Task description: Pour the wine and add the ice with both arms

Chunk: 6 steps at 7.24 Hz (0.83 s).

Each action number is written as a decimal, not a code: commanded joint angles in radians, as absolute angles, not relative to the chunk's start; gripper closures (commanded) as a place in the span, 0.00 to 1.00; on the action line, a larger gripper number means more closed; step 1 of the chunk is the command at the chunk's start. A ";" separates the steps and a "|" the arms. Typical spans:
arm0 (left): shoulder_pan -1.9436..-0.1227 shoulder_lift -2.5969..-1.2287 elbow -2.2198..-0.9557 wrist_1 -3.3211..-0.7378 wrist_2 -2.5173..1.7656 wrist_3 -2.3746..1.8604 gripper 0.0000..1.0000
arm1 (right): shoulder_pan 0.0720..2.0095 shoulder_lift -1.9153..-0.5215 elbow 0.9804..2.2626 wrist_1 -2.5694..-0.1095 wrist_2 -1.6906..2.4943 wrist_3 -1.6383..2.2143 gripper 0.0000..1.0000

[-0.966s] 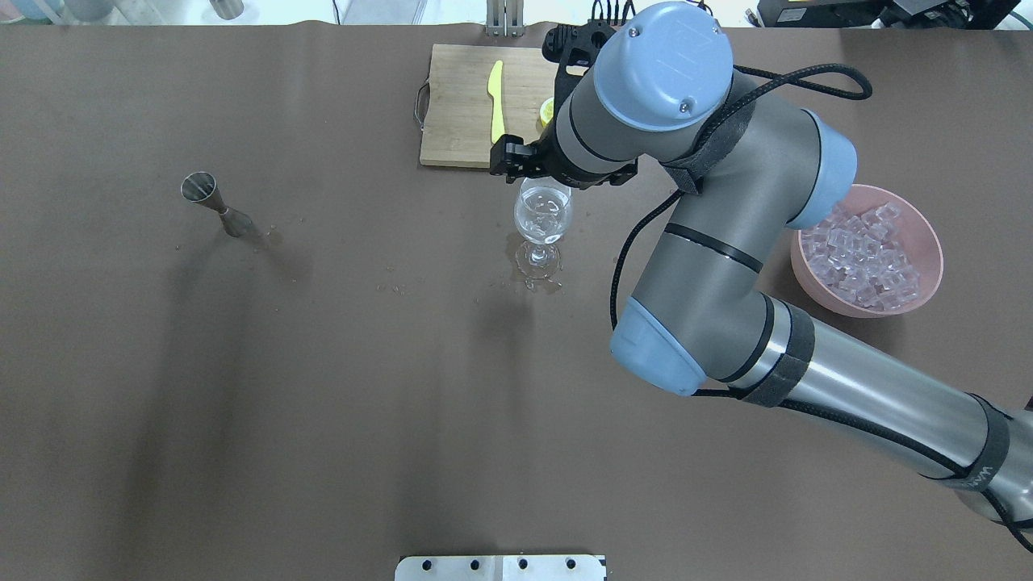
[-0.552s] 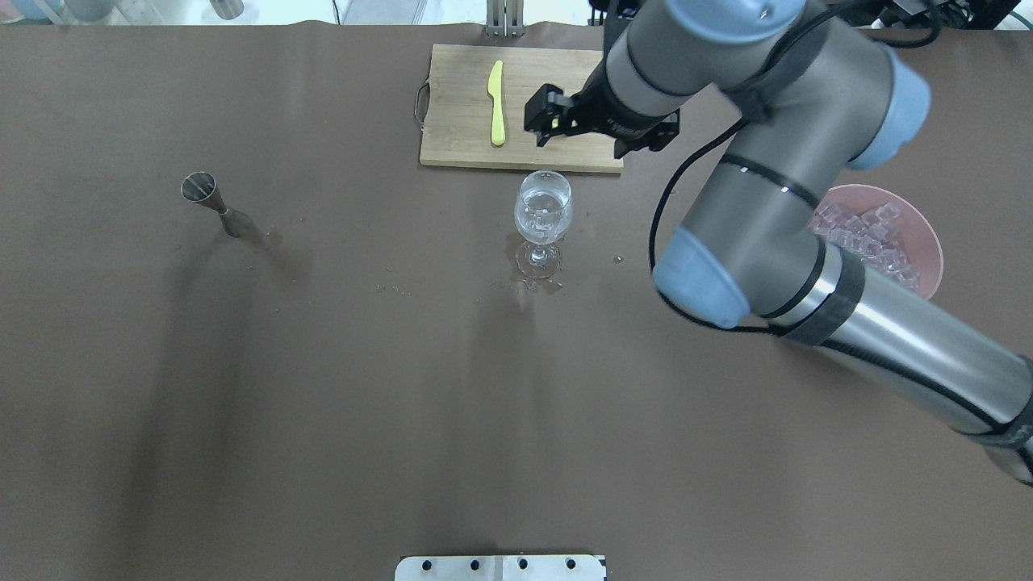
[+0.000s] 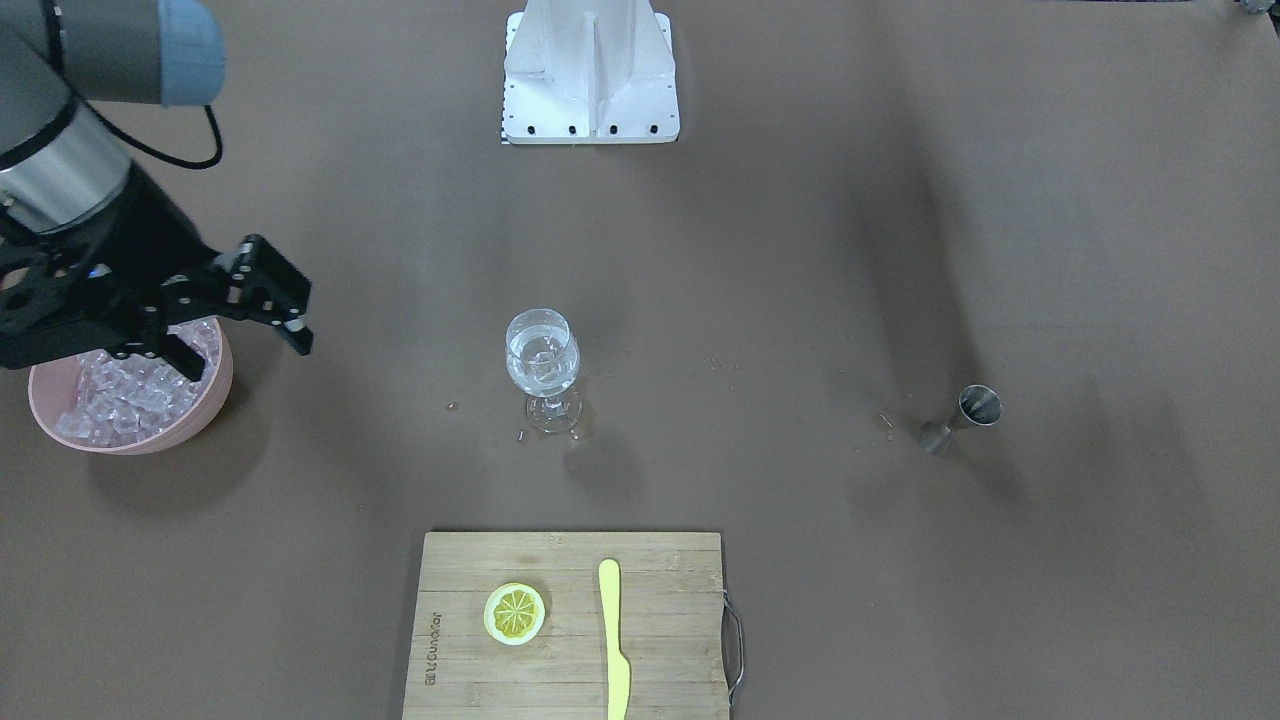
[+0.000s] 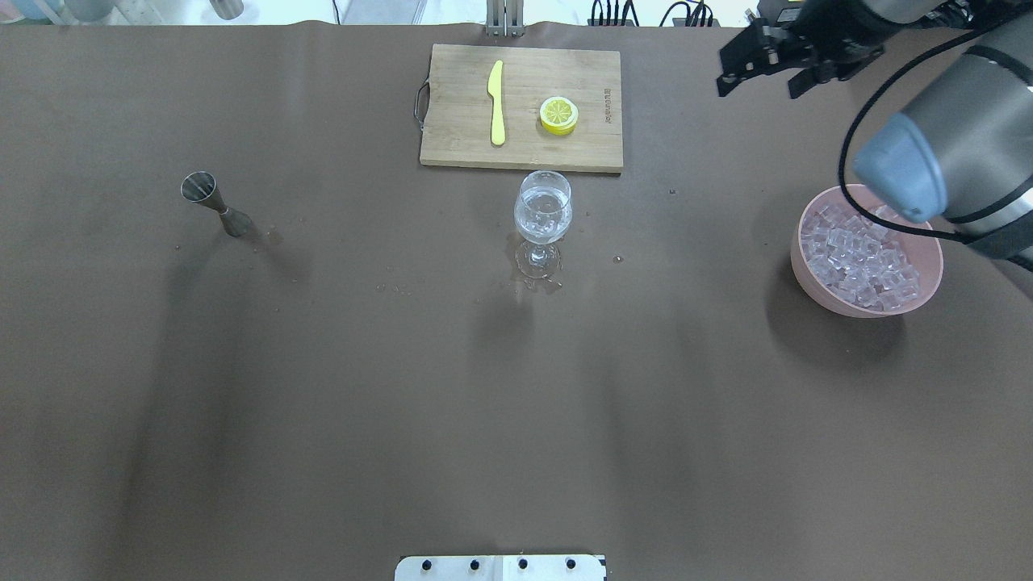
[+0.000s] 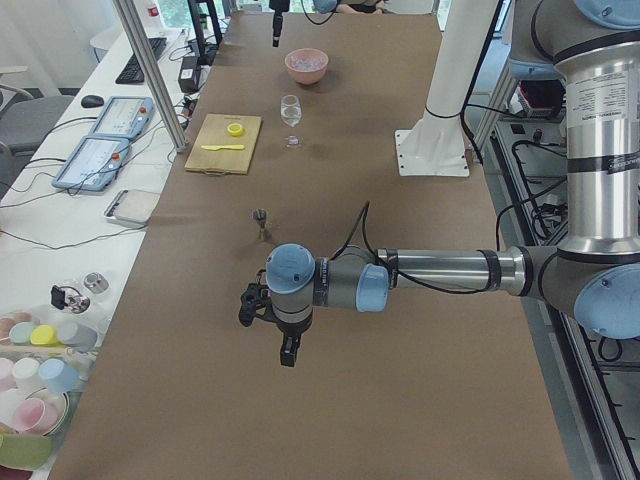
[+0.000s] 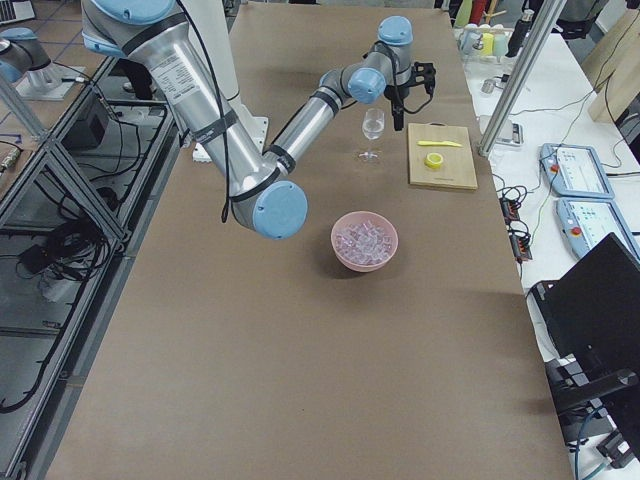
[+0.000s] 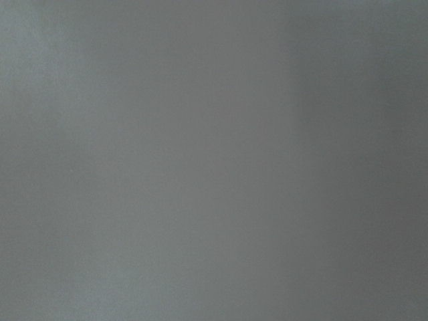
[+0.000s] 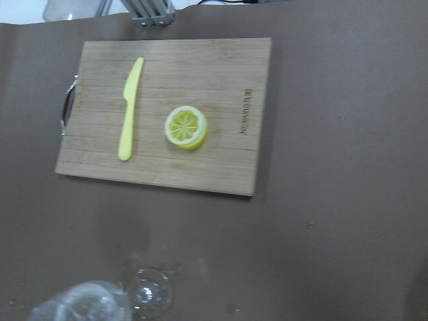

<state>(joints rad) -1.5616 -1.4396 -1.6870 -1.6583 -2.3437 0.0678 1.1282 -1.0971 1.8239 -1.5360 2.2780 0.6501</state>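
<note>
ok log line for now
right end effector: open, empty | wine glass: upright, holds ice | pink bowl: more ice | left end effector: unclear

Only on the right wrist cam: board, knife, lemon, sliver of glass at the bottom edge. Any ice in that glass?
Observer: Yes. The wine glass has several ice cubes in its bowl.
Operator: Right gripper carrying a cube?
Observer: No. The right gripper is open, with nothing between its fingers.
Operator: Ice supply?
Observer: Plenty. The pink bowl on the robot's right side of the table is full of them.
</note>
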 commanded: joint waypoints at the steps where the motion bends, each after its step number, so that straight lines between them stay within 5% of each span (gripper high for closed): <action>1: -1.562 -1.439 -1.687 -1.658 -2.344 0.067 0.02 | 1.356 -1.334 1.818 -1.540 2.315 0.122 0.00; 3: -1.562 -1.439 -1.689 -1.658 -2.344 0.069 0.02 | 1.523 -1.451 1.699 -1.572 2.352 -0.149 0.00; 6: -1.562 -1.437 -1.690 -1.658 -2.345 0.069 0.02 | 1.568 -1.728 1.684 -1.548 2.338 -0.152 0.00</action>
<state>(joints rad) -1.5616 -1.4381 -1.6894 -1.6582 -2.3452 0.0690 1.5545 -1.6196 1.6945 -1.5543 2.3404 -0.1466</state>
